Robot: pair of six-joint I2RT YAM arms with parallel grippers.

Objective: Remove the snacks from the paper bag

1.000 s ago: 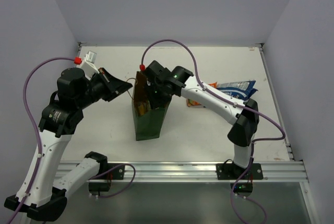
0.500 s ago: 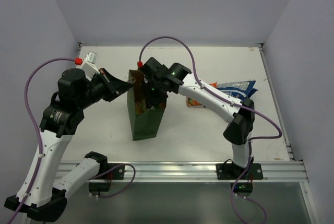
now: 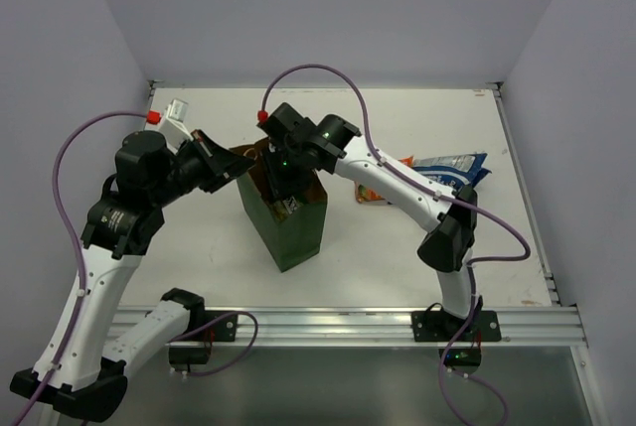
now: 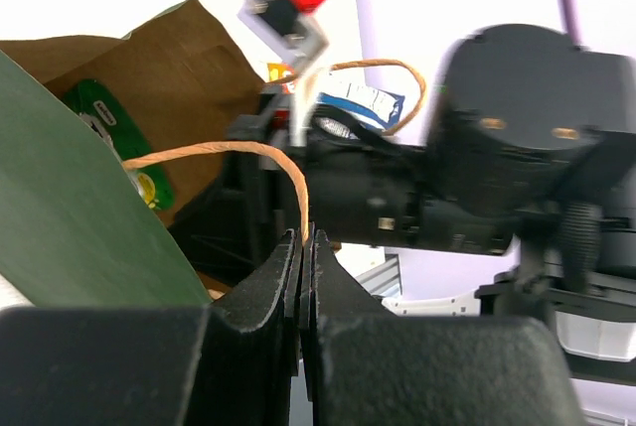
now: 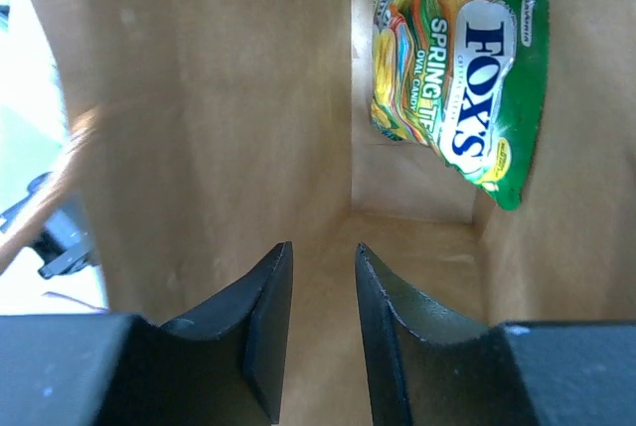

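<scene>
The dark green paper bag (image 3: 293,232) stands in the middle of the table, brown inside (image 5: 199,98). My left gripper (image 3: 235,164) is shut on its thin loop handle (image 4: 229,151) at the bag's left rim and holds it slack (image 4: 306,239). My right gripper (image 3: 282,191) is open and empty, reaching down inside the bag (image 5: 323,252). A green snack packet (image 5: 457,69) leans on the inner wall, ahead and to the right of the fingers; it also shows in the left wrist view (image 4: 111,133). A blue-and-white packet (image 3: 452,166) and an orange packet (image 3: 369,196) lie on the table to the right.
The table (image 3: 179,247) is white with walls at the back and on both sides. A metal rail (image 3: 328,325) runs along the near edge. The right arm (image 3: 407,188) stretches over the packets on the table. The bag's second handle (image 5: 45,203) hangs at its left.
My right gripper has moved left and higher in the bag. The bag has turned and its base has shifted slightly right. My left gripper has kept hold of the handle.
</scene>
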